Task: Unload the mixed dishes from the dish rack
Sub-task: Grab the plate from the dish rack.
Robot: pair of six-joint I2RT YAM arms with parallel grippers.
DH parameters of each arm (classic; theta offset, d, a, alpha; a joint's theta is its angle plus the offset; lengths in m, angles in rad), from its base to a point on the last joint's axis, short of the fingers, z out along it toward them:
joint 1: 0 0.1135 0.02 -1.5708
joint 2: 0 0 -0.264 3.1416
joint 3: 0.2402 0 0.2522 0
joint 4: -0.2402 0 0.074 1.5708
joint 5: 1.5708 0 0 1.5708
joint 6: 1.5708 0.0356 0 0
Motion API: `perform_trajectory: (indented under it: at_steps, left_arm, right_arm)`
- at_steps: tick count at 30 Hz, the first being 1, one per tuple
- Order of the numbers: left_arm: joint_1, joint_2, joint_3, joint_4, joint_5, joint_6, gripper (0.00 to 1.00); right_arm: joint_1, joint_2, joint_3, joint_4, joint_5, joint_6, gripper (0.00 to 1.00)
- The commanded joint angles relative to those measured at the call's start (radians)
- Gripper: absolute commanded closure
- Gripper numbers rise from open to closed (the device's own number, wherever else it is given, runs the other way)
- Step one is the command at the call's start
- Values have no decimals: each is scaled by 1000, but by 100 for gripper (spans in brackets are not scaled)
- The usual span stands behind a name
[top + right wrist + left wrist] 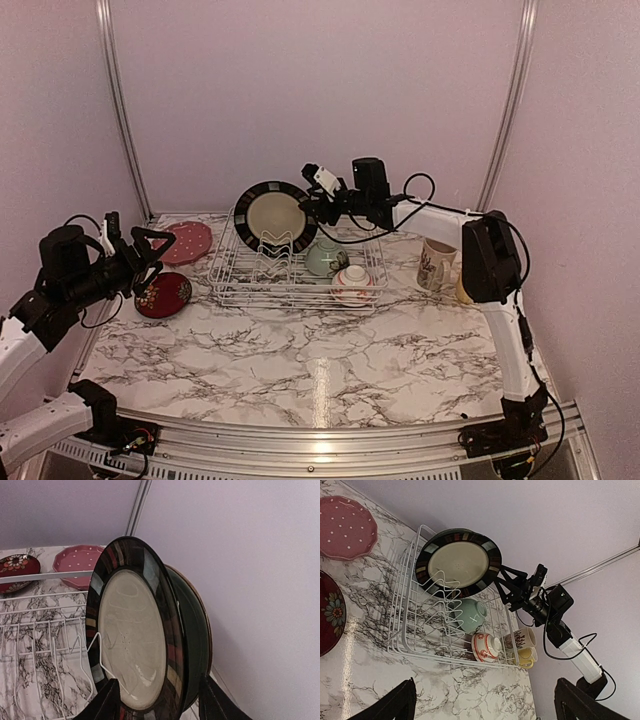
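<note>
- My right pincer (159, 682) is up at the back of the dish rack (285, 297), near the middle of its width, by the plates that stand there.
- One of its fingers (111, 700) is in front of the black-rimmed cream plate (130, 635). The other finger is behind a green plate (196, 630) that leans on the back of the first plate. Both plates sit between my two fingers.
- I cannot tell if those fingers are squeezing the plates or are only close to them.
- The two plates stand on edge against the wire prongs.
- A pale green cup (325, 258) and the red-white patterned bowl (353, 283) are in the right part of the rack. The bowl is the nearer one.
- My left pincer (150, 255) is spread wide with nothing in it. It hangs over the left side of the table (300, 360), well apart from the rack.
- The pink dotted plate (186, 241) lies flat on the table, left of the rack. The small dark-red plate (163, 295) lies just nearer than it.
- The cream mug (435, 263) stands on the table, right of the rack. The yellow mug (530, 656) is just beside it, partly hidden by my right arm.
</note>
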Motion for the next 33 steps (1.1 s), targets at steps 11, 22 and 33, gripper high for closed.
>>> perform_trajectory:
  at_steps: [11, 22, 33]
  left_arm:
    - [-10, -24, 33, -59, -41, -9, 1]
    - [-14, -26, 50, -68, -38, -11, 1]
    - [-25, -11, 59, -59, -43, -12, 1]
  right_arm:
    - [12, 128, 179, -39, -68, 32, 65]
    - [16, 226, 297, -46, -69, 33, 70]
    - [16, 228, 343, -47, -94, 41, 96]
